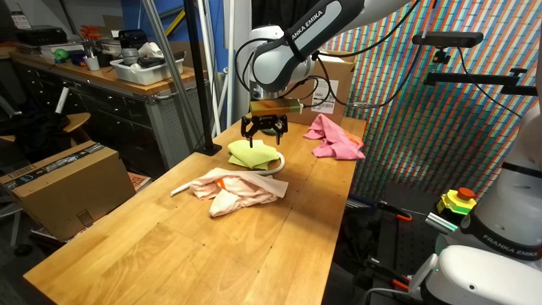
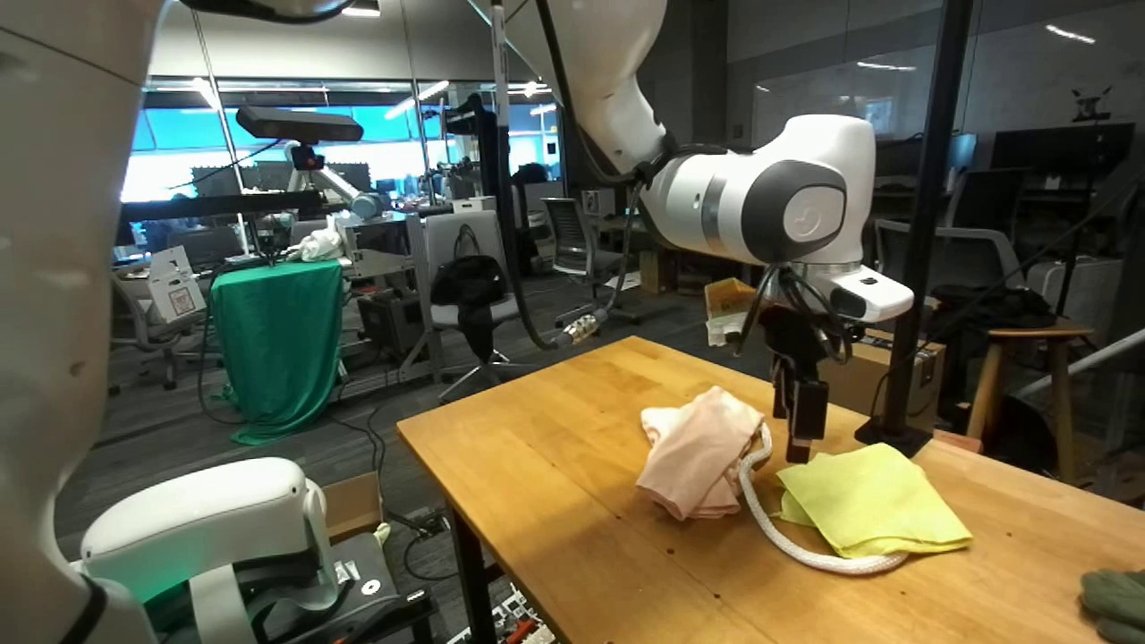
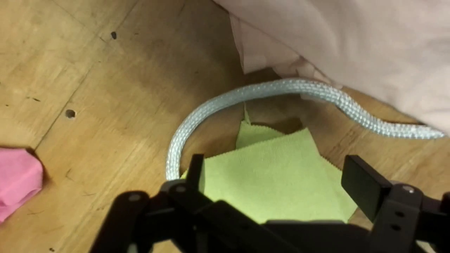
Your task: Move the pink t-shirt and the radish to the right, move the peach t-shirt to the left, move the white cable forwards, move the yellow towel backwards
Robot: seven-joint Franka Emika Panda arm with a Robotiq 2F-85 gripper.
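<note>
My gripper [image 1: 264, 142] hangs open above the yellow towel [image 1: 253, 153], its jaws wide apart with nothing held. In the wrist view the folded towel [image 3: 277, 179] shows between the fingers. Around the towel curves the white cable [image 3: 225, 100], which passes beneath the peach t-shirt [image 1: 243, 192]; a cable end pokes out on its far side. The peach t-shirt [image 2: 702, 456] lies crumpled beside towel and cable. Farther along the table is the pink t-shirt [image 1: 332, 140], with an orange patch; only its corner [image 3: 19, 179] enters the wrist view. The radish is hidden or out of view.
A dark green cloth-like item [image 2: 1114, 604] lies at the table's edge in an exterior view. A black post [image 1: 207, 146] rises from the table edge near the towel. A cardboard box [image 1: 334, 93] stands at the table's far end.
</note>
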